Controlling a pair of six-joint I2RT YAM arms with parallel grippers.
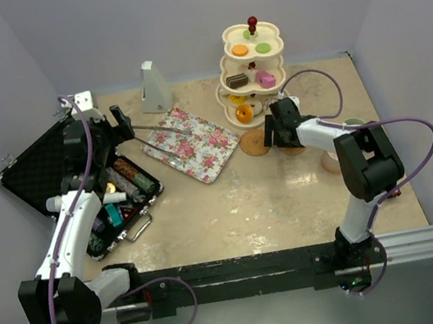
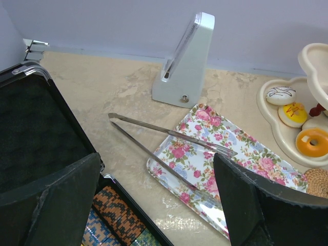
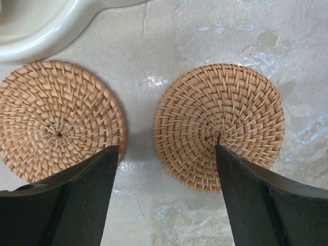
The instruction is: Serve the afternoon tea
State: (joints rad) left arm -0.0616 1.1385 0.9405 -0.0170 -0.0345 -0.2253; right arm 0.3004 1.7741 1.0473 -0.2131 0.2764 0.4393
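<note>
The cream three-tier stand [image 1: 254, 64] with a red knob [image 1: 252, 20] stands at the back, with toy donuts and cakes on its tiers. On its bottom tier lie an orange donut [image 2: 311, 142] and a white cake [image 2: 281, 95]. Two round woven coasters [image 3: 59, 120] [image 3: 220, 123] lie side by side on the table in front of the stand. My right gripper [image 3: 165, 154] hovers low over them, open and empty, one finger by each coaster. My left gripper [image 2: 156, 161] is open and empty, above the case edge near metal tongs [image 2: 154, 128].
A floral tray [image 1: 193, 143] lies mid-table with the tongs resting across its left end. An open black case [image 1: 79, 185] of tools sits at the left. A grey pyramid-shaped object [image 1: 155, 87] stands at the back. Mugs [image 1: 352, 124] are partly hidden behind my right arm.
</note>
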